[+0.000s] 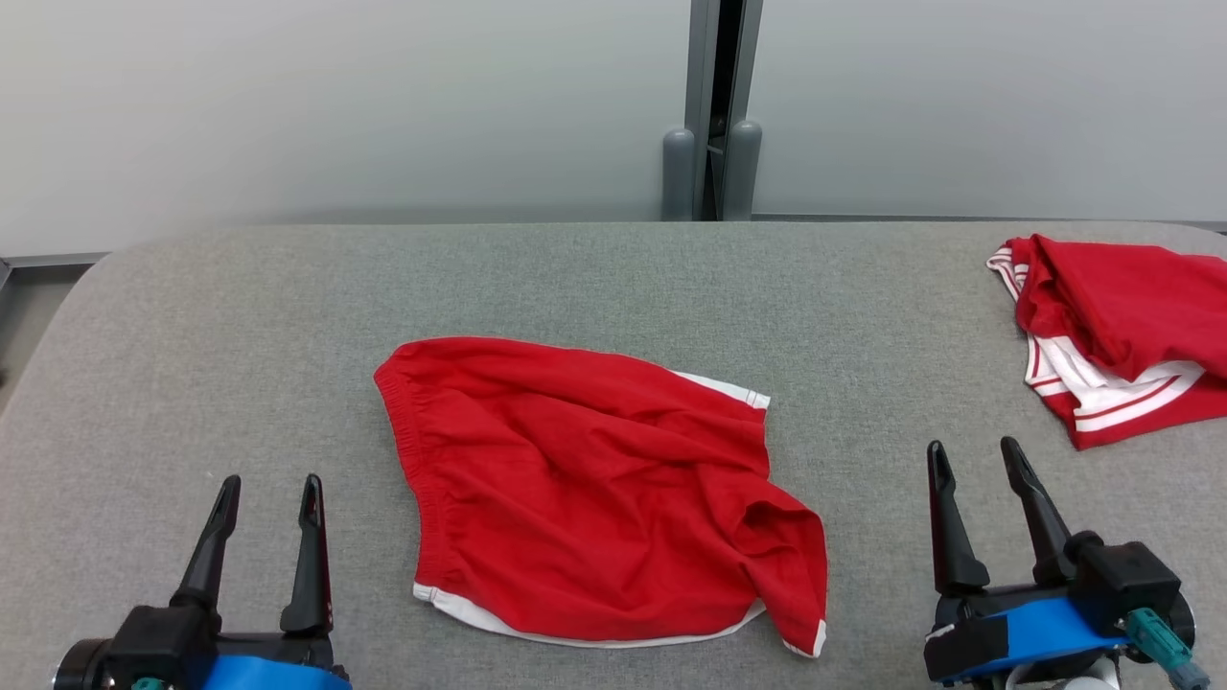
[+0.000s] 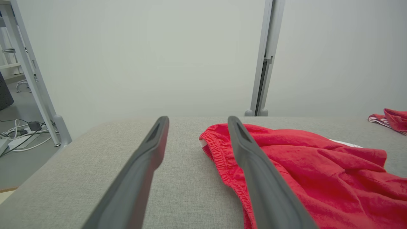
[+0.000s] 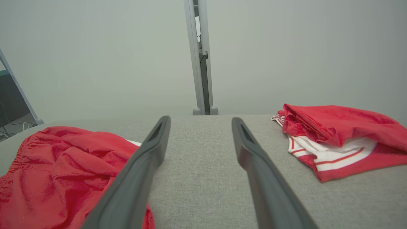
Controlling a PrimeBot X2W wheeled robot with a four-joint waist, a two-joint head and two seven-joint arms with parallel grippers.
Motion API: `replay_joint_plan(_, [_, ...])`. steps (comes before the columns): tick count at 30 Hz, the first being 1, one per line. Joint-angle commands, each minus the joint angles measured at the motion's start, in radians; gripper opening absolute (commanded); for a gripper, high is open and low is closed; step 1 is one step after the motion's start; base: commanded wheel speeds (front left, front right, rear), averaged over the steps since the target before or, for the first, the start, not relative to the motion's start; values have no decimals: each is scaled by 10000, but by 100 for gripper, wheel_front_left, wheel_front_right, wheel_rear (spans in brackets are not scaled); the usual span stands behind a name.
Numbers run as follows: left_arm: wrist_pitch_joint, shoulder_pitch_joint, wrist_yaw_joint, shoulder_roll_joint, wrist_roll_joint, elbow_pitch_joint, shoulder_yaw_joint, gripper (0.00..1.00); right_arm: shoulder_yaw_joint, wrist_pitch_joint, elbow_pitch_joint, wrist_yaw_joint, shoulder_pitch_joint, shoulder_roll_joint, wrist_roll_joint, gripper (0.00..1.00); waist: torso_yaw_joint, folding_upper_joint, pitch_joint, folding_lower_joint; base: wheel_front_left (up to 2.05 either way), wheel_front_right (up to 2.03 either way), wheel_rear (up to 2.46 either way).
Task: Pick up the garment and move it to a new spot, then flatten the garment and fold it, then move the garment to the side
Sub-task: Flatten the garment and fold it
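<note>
- Red garment (image 1: 594, 489): shorts with white trim, crumpled near the middle of the grey table (image 1: 240, 316), elastic waistband toward the robot's left, one leg hem turned over at the near right corner.
- Left gripper (image 1: 271, 484): fingers spread wide, holding nothing, near the waistband edge and not touching it.
- Right gripper (image 1: 973, 450): likewise spread and empty, between the red garment and a second red-and-white garment (image 1: 1122, 326) at the table's far right.
- Risk, as judged: a pinch catching a single layer would lift the cloth twisted and deepen the wrinkles; a shallow pinch may slip off.
- Risk, as judged: a new spot chosen too far right could overlap and tangle the two garments.
</note>
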Motion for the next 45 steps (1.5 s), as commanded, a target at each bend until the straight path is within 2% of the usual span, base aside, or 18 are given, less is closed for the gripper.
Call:
replay_joint_plan(1, [-24, 237, 46, -16, 89, -105, 47, 100, 34, 5, 45, -4, 193, 16, 35, 100, 61, -1, -125, 2, 0, 0, 0])
replay_joint_plan(12, [-24, 613, -91, -189, 249, -367, 130, 100, 208, 5, 186, -4, 424, 16, 88, 100, 177, -1, -289, 2, 0, 0, 0])
replay_joint_plan(18, [-24, 476, -153, -227, 256, -311, 157, 100, 1095, 5, 497, -4, 181, -135, 220, 100, 158, -1, -193, 2, 0, 0, 0])
replay_joint_plan(25, [-24, 286, -203, -262, 280, -246, 2, 100, 3179, 5, 1677, -4, -244, -385, 694, 100, 282, -1, -72, 2, 0, 0, 0])
replay_joint_plan(28, [-24, 225, -227, -272, 238, -211, -64, 100, 3720, 69, 2310, -4, -632, -422, 956, 100, 375, -1, 8, 2, 0, 0, 0])
replay_joint_plan(33, [-24, 115, -249, -280, 194, -199, -173, 100, 4127, 331, 3424, -4, -1431, -396, 995, 100, 542, -1, 200, 2, 0, 0, 0])
replay_joint_plan(43, [-24, -194, -147, -280, -14, -131, -510, 100, 4116, 414, 5442, -4, -3011, -233, 1099, 100, 907, -1, 598, 2, 0, 0, 0])
replay_joint_plan(44, [-24, -210, -124, -281, -23, -130, -536, 100, 4110, 385, 5594, -4, -3129, -218, 1119, 80, 927, -1, 615, 2, 0, 0, 0])
replay_joint_plan(45, [-24, -226, -119, -281, -51, -129, -557, 100, 4060, 327, 5716, -4, -3260, -204, 1170, 36, 948, -1, 633, 2, 0, 0, 0])
